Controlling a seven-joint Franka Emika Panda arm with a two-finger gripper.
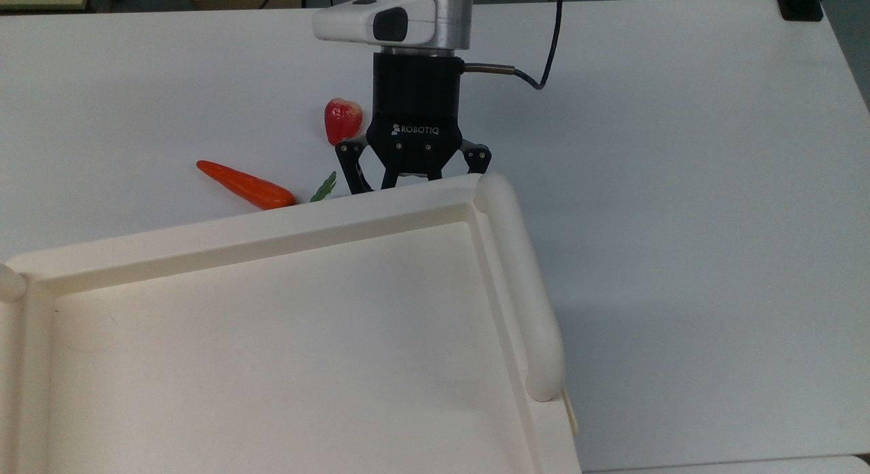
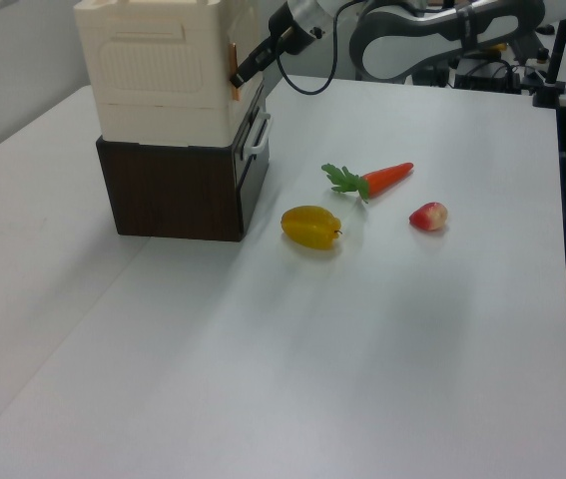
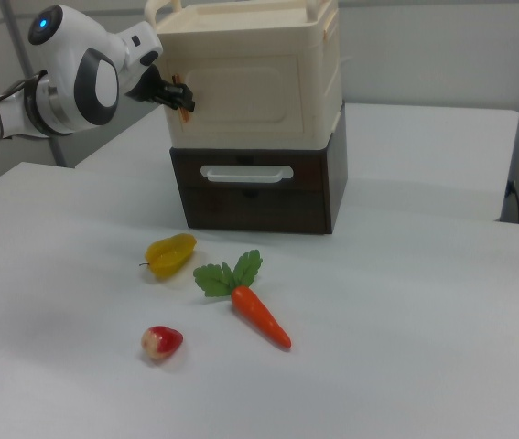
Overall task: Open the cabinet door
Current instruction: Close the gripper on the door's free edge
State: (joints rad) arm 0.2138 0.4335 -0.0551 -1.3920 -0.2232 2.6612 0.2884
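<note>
Arm reaches in from upper left of the right view, end effector point(image 3: 184, 99) at the cream cabinet's front corner; fingers spread, cannot tell if they grip anything. Cabinet door point(image 3: 245, 90) upper centre there, looks closed. Worktop point(image 3: 405, 329): one carrot point(image 3: 259, 315), one yellow fruit point(image 3: 170, 253), one red fruit point(image 3: 161, 342).

a cream-white plastic cabinet point(image 3: 250, 73) sits on a dark brown wood-grain drawer base point(image 3: 254, 197) with a white handle point(image 3: 246, 172). on the plain white table point(image 3: 405, 347) lie an orange carrot with green leaves point(image 3: 250, 302), a yellow fruit point(image 3: 170, 253) and a red strawberry-like fruit point(image 3: 161, 342); the gripper point(image 3: 181, 96) is black.
</note>
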